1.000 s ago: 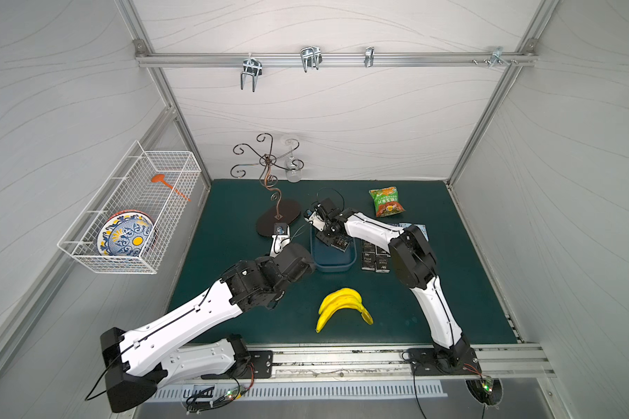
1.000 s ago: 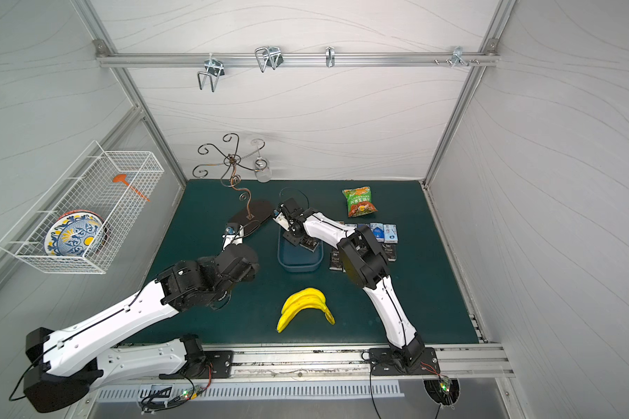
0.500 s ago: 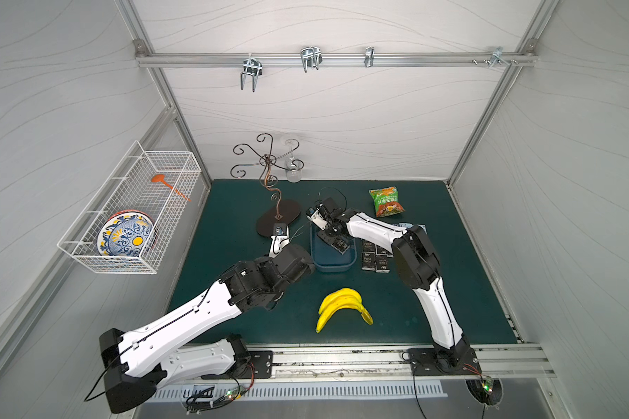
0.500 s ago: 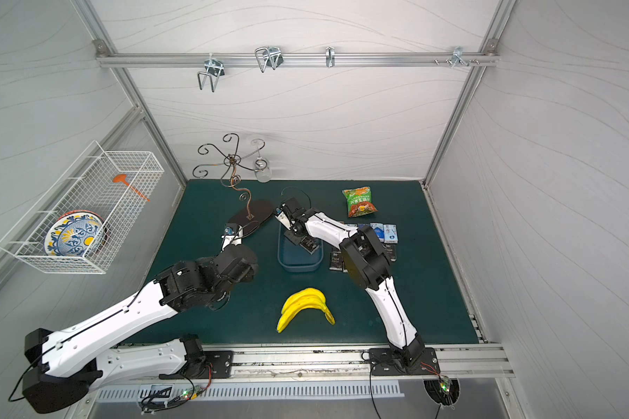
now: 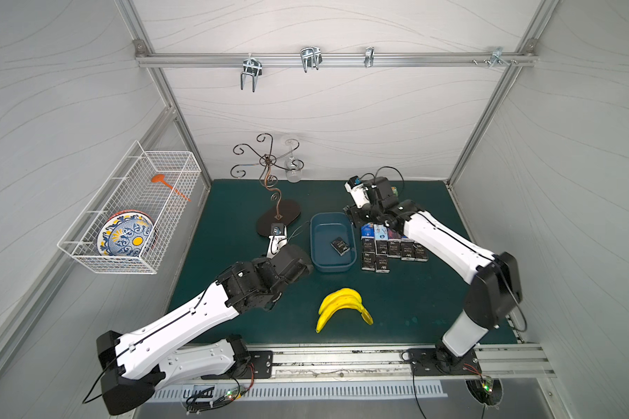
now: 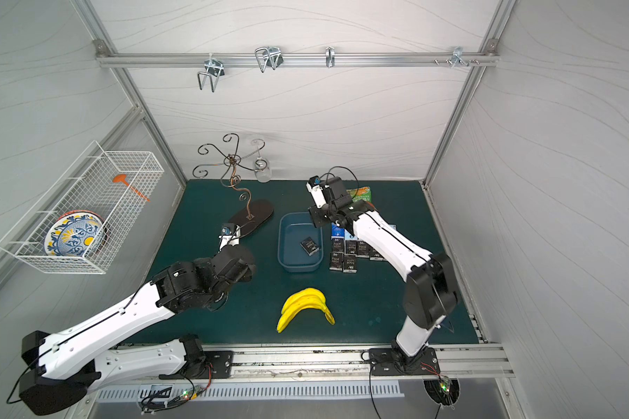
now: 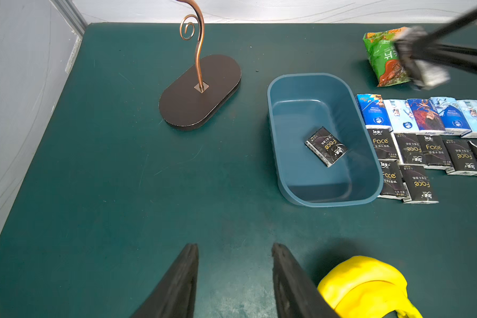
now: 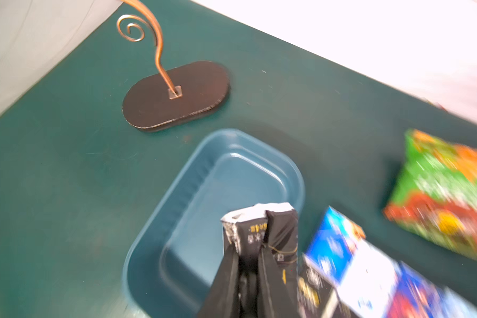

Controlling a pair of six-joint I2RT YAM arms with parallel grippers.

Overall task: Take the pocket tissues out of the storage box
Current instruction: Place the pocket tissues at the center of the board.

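Green surface [image 5: 414, 297] stretches ahead of me. Nearest, short of the box [image 7: 328, 199], lie the bananas [image 5: 342, 304]. Just beside them my left tool [image 7: 234, 247] hangs with its jaws apart, holding nothing. One black pack [image 7: 326, 146] lies flat and askew on the box's floor. Rows of packs [image 7: 424, 143] lie against the box's side. By the box's far corner my right tool [image 8: 247, 253] is clamped on a second pack [image 8: 259, 225], which sticks out past the fingertips. These look light, soft and slick, so I judge a squeeze across the narrow middle is safest. Beyond the box sits the snack bag [image 8: 446, 198].
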